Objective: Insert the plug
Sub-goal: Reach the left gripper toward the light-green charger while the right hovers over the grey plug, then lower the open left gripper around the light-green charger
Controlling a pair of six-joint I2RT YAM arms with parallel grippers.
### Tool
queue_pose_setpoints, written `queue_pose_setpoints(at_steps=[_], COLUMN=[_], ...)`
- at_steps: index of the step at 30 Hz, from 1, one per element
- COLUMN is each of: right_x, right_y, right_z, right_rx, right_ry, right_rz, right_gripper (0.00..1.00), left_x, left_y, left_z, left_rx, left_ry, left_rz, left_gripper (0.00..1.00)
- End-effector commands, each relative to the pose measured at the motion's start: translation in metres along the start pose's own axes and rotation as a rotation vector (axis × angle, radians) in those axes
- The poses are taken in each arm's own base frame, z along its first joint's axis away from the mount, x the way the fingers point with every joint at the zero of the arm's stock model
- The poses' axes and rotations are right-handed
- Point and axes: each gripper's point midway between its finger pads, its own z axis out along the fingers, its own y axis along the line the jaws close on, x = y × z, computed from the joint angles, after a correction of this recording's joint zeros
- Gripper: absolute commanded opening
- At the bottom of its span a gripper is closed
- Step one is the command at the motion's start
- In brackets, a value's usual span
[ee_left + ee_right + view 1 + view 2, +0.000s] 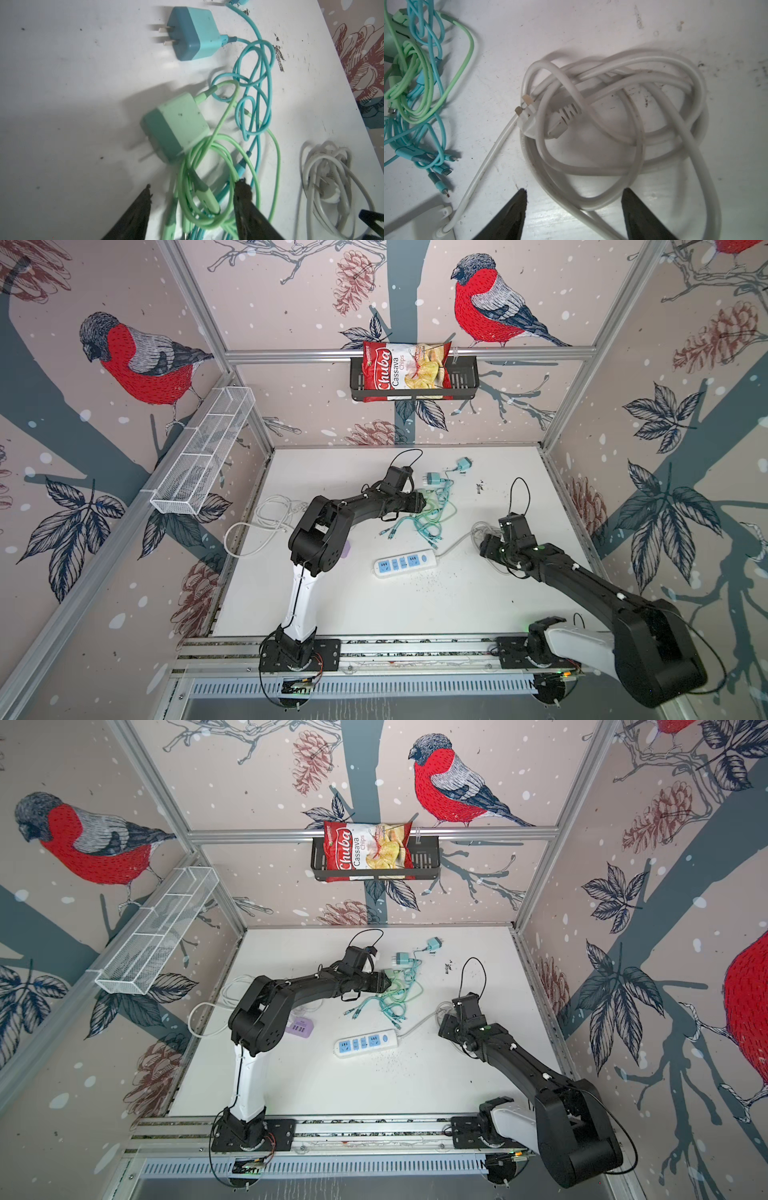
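A pale green charger plug (176, 124) lies on the white table with its prongs showing, amid tangled green and blue cables (209, 187). My left gripper (195, 184) is open just short of it, its jaws either side of the green cable loops. In both top views it hovers at the cable pile (424, 502) (388, 982). A white power strip (405, 562) (365, 1042) with blue sockets lies mid-table. Its coiled white cord ends in a white plug (546, 118). My right gripper (575, 189) is open above that coil, holding nothing.
Two blue charger plugs (434, 479) (463, 464) lie behind the cable pile. A purple power strip (300, 1028) sits under the left arm, with a loose white cable (266, 514) beside it. A wire basket (203, 452) hangs on the left wall and a chips bag (407, 369) on the back.
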Motion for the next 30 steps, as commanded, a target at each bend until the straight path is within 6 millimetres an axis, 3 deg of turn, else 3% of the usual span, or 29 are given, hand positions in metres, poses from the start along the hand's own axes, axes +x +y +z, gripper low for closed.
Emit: queue_pose_setpoints(at_steps=[1,7,12,17,24,30], right_x=[-0.004,-0.005,-0.005,-0.006,-0.008,-0.007], right_y=[0.003,0.005,0.006,0.005,0.005,0.006], right_z=[0.002,0.003,0.0,-0.005,-0.012,-0.012], right_rx=[-0.013,-0.014,-0.022,-0.024,-0.029,-0.031], right_ry=[-0.012,-0.009,-0.015,-0.026,-0.042,-0.043], right_rz=[-0.007,-0.011,-0.008,-0.002,-0.008,-0.009], right_gripper=[0.73,0.73,0.72,0.72,0.72,0.72], left_x=[-0.006,-0.028,-0.053,-0.071,-0.066,-0.05], left_y=[0.006,0.026,0.039,0.066,0.082,0.07], left_z=[-0.013,-0.021,-0.006,0.011,0.029,0.032], left_rx=[-0.062,-0.219,-0.291,-0.38,-0.406,-0.371], left_ry=[-0.02,-0.013,-0.019,-0.014,0.026,0.053], left_rz=[0.073,0.212,0.284,0.226,0.201,0.239], left_gripper=[0.64,0.65,0.64,0.56,0.54,0.54])
